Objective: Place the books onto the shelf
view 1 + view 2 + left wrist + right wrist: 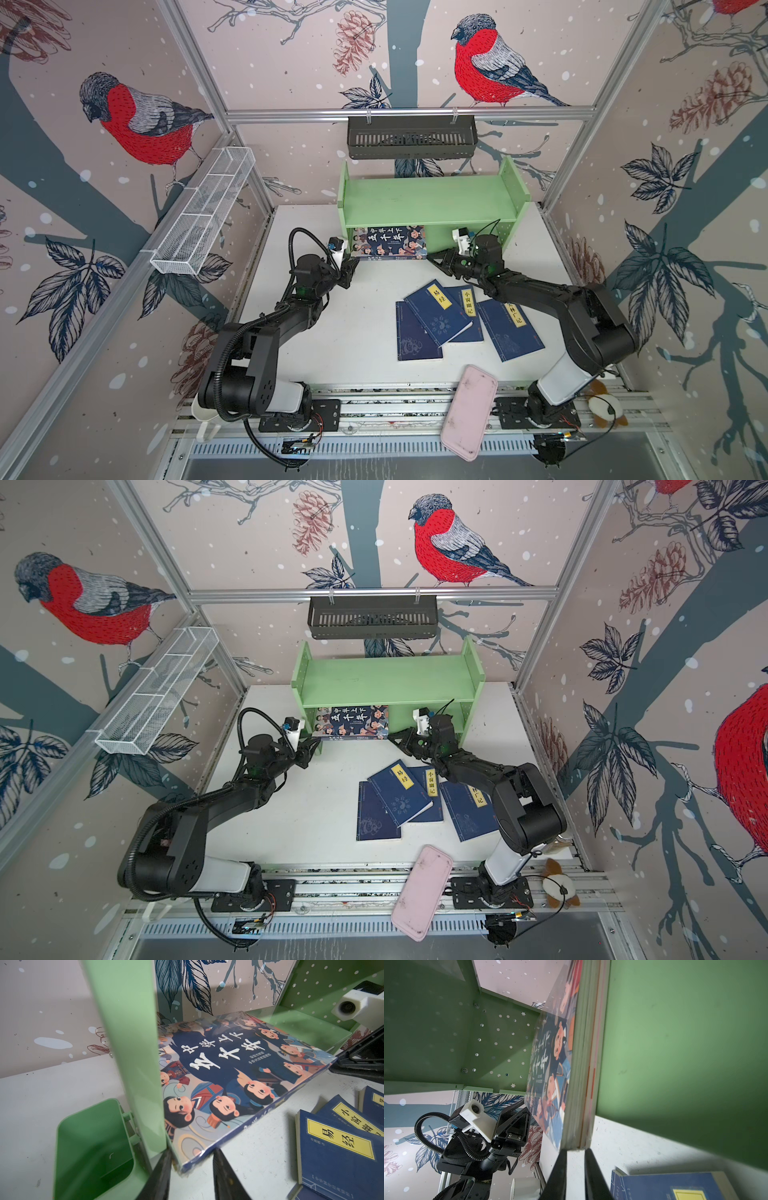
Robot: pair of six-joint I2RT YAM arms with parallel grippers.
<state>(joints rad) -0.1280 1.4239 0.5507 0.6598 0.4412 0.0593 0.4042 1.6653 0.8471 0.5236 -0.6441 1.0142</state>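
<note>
As cartoon book [388, 243] lies in shelf [432, 195], left gripper [352, 268] — right gripper [434, 259] flanking

A black slotted basket [411, 137] hangs on the back rail and a white wire-mesh basket [203, 212] on the left rail. A pink flat case [469, 411] (scuffed, tilted) overhangs the tabletop's [353, 332] front edge, and a plush toy [604, 405] sits farther right.

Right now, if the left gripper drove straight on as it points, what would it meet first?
Probably the near corner of the cartoon-cover book, just ahead of the left gripper; the shelf panel stands close beside.
</note>
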